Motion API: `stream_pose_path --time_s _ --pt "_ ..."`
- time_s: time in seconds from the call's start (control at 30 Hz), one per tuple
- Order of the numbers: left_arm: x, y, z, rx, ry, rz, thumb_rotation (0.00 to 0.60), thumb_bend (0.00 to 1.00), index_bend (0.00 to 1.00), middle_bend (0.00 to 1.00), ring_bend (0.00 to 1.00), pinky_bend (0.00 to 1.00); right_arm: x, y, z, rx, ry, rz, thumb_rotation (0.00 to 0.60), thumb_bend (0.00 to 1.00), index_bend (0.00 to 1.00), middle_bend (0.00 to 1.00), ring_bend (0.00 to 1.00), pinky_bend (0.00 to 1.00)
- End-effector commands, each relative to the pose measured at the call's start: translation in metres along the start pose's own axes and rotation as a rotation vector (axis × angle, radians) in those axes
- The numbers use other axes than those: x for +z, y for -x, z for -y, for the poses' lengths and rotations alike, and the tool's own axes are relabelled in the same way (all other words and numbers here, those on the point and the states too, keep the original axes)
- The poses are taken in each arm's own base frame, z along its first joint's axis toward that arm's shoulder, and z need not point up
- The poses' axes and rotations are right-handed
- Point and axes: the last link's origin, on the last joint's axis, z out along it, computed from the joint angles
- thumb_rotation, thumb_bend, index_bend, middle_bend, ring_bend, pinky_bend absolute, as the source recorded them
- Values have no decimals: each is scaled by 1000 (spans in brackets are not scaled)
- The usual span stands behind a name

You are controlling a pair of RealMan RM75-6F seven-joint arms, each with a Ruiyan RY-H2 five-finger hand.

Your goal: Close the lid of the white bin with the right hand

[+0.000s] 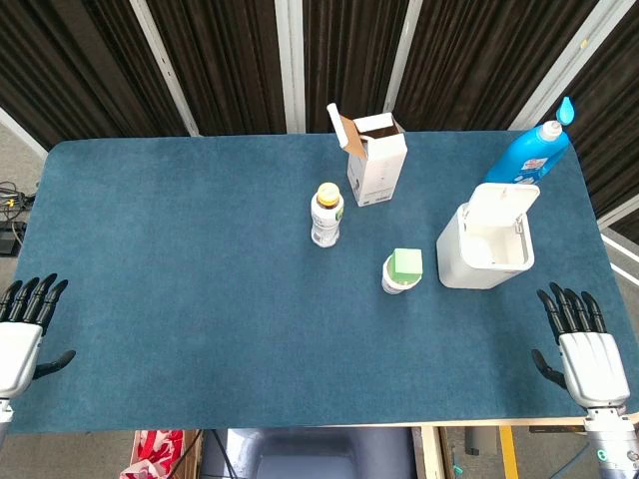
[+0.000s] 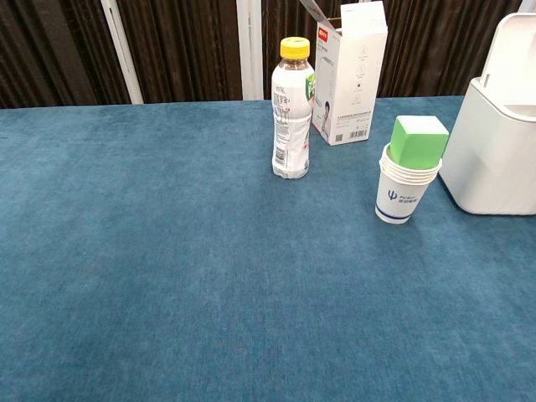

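Note:
The white bin (image 1: 477, 261) stands on the right side of the blue table, its lid (image 1: 507, 198) tipped up and back so the inside shows. In the chest view the bin (image 2: 492, 159) fills the right edge with the raised lid (image 2: 512, 46) above it. My right hand (image 1: 581, 347) hovers above the front right corner of the table, fingers spread and empty, well short of the bin. At the front left edge my left hand (image 1: 24, 331) hovers the same way, fingers apart with nothing in it. Neither hand shows in the chest view.
A stack of paper cups with a green block on top (image 1: 402, 269) stands just left of the bin. Further back are a yellow-capped bottle (image 1: 326, 214) and an open white carton (image 1: 373, 158). A blue detergent bottle (image 1: 532, 152) lies behind the bin.

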Motion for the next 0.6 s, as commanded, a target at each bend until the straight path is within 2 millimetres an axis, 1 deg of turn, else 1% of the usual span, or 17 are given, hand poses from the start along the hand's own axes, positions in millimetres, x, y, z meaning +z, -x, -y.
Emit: stream_pose_path --time_s 0.03,0.37,0.6 --pt "0 0 1 -1 -6 11 600 0 0 0 0 0 0 0 0 -1 2 0 600 318 0 0 0 0" --pt "-2 -2 3 -11 -20 13 600 0 0 0 0 0 0 0 3 14 -6 -3 600 317 0 0 0 0" --pt "-3 -2 5 -21 -30 24 600 0 0 0 0 0 0 3 5 19 -7 9 600 317 0 0 0 0"
